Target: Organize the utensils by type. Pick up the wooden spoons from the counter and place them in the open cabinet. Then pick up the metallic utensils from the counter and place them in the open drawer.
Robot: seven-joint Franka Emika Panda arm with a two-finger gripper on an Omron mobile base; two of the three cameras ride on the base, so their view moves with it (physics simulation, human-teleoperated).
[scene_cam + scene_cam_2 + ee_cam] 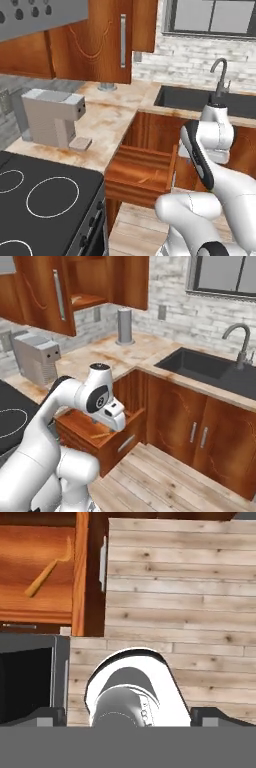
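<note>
The open drawer point(140, 167) point(121, 443) juts out of the counter front beside the stove. Inside it lies a slim tan utensil point(46, 569) point(100, 434) with a long handle; I cannot tell whether it is wood or metal. My gripper point(132, 718) hangs over the floor just outside the drawer front point(79, 572), pointing down, open, with nothing between its fingers point(47, 716). The open cabinet point(86, 300) is up on the wall, its door point(95, 42) swung out. The wooden spoons and metallic utensils on the counter are out of view.
A grey coffee machine point(52, 117) point(35, 358) stands on the counter point(112, 122). The black stove point(45, 200) is at the left, the sink point(200, 367) with its faucet point(219, 75) at the right. A metal cylinder point(125, 326) stands at the back. Wood plank floor point(175, 587) lies below.
</note>
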